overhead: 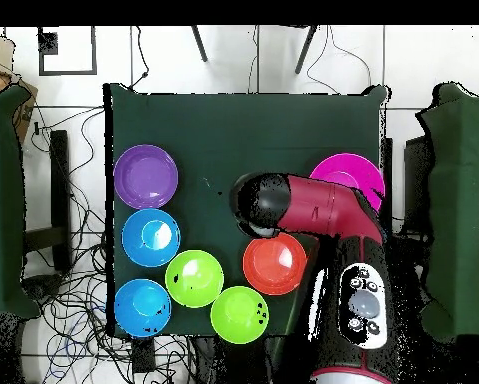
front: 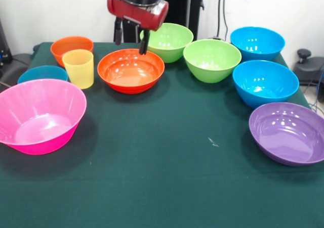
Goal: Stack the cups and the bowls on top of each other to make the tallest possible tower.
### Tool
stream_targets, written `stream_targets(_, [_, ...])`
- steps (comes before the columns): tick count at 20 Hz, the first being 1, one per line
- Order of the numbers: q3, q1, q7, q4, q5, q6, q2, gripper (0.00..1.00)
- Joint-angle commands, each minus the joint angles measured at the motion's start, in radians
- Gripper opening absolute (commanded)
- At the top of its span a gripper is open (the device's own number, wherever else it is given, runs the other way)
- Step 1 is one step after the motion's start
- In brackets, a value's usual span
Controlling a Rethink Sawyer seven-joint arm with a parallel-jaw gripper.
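My gripper (front: 130,40) is open and empty, hanging high just in front of the large orange bowl (front: 130,70), which also shows in the overhead view (overhead: 274,263). The pale-yellow cup (front: 79,67) stands upright to that bowl's left, in front of a small orange bowl (front: 71,47). A small blue bowl (front: 42,74) and the big pink bowl (front: 40,114) lie at the left. Two lime green bowls (front: 169,41) (front: 211,59), two blue bowls (front: 257,42) (front: 265,81) and the purple bowl (front: 287,132) lie to the right. No two bowls are stacked.
In the overhead view my arm (overhead: 313,205) covers the cup and part of the pink bowl (overhead: 351,170). A small pale scrap (front: 213,142) lies on the green cloth (front: 167,177) near the middle. Cables hang behind the table.
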Motion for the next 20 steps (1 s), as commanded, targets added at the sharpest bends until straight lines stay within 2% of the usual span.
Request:
stream_targets(1, [0.041, -0.019, 0.055, -0.007, -0.063, -0.104, 0.103, 1.0])
stream_targets(5, [0.027, -0.01, 0.043, -0.043, -0.076, -0.105, 0.135, 1.0])
stream_targets(10, [0.02, -0.009, -0.012, -0.046, -0.111, -0.138, 0.138, 1.0])
stream_targets(20, [-0.022, 0.014, 0.006, -0.092, -0.168, -0.137, 0.164, 1.0])
